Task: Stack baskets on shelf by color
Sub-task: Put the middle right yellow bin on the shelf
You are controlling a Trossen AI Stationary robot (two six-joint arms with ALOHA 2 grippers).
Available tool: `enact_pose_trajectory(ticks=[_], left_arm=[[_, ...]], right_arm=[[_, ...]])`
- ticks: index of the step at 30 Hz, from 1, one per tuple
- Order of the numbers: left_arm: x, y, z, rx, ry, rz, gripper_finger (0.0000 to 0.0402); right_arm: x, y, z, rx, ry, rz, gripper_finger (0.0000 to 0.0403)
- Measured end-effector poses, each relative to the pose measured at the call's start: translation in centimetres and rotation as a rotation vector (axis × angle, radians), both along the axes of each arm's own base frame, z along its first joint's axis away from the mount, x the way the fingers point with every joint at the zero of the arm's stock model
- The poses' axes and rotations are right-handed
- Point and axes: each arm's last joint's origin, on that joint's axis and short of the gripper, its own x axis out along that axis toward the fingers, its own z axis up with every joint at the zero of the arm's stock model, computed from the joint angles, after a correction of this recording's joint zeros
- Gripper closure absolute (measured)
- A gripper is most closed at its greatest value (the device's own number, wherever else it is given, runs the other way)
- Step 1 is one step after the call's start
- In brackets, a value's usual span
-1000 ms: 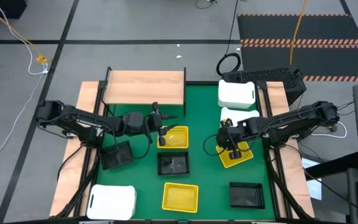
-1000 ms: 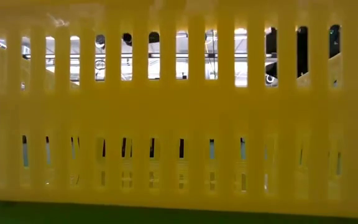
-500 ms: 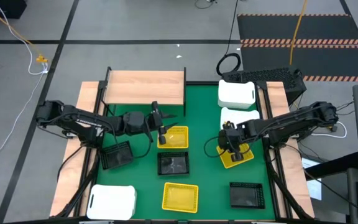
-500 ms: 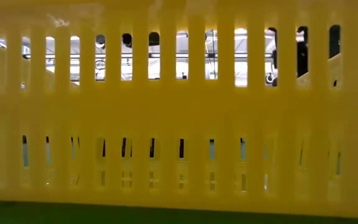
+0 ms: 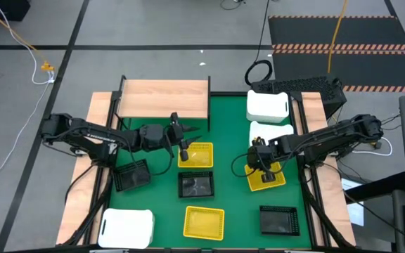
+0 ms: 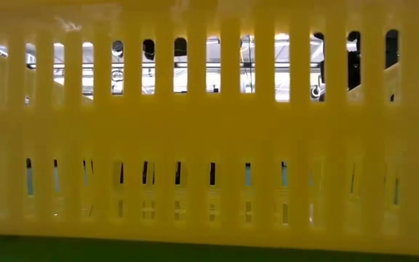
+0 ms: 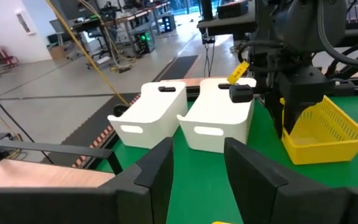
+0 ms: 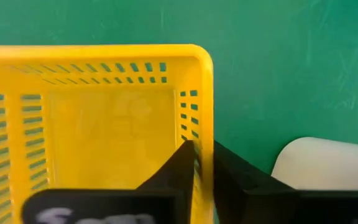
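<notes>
My right gripper (image 5: 262,163) points steeply down at the right-hand yellow basket (image 5: 268,176) on the green mat and is shut on it. My left gripper (image 5: 182,145) reaches out level and open high above the mat, just past the far side of the middle yellow basket (image 5: 197,155); nothing is between its fingers in the left wrist view (image 7: 197,146). The light-wood shelf (image 5: 164,98) stands bare at the far edge. Two white baskets (image 5: 267,105) (image 5: 270,131) sit at the far right. A third yellow basket (image 5: 204,221) stands near the front edge, and its slotted wall (image 6: 209,145) fills the low view. My right gripper has the yellow basket's side wall (image 8: 204,112) near a corner, pinched with one finger (image 8: 180,165) inside the basket and the other (image 8: 238,174) outside. The fingers come from above, pointing steeply down. The basket sits upright with its bottom on the mat.
Black baskets lie at the left (image 5: 131,174), in the middle (image 5: 196,185) and at the near right (image 5: 278,219). A white basket (image 5: 125,228) sits at the near left corner. Bare green mat (image 5: 230,126) shows between the shelf and the white baskets.
My right gripper has sunk a little onto the right-hand yellow basket's wall. The basket has stayed on the mat.
</notes>
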Motion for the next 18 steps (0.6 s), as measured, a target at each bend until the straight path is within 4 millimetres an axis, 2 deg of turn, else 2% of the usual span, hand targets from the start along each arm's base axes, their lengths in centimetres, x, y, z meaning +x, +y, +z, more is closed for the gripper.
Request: enact_pose_trajectory(ticks=[3,18], left_arm=[[0.0,0.0,0.0,-0.003,-0.001,0.0,0.0256],[0.0,0.02,-0.01,-0.017,-0.004,0.004,0.0256]], right_arm=[[0.02,0.02,0.03,0.003,-0.004,0.001,0.0395],[0.6,0.08,0.24,0.018,-0.068,-0.032,0.0397]])
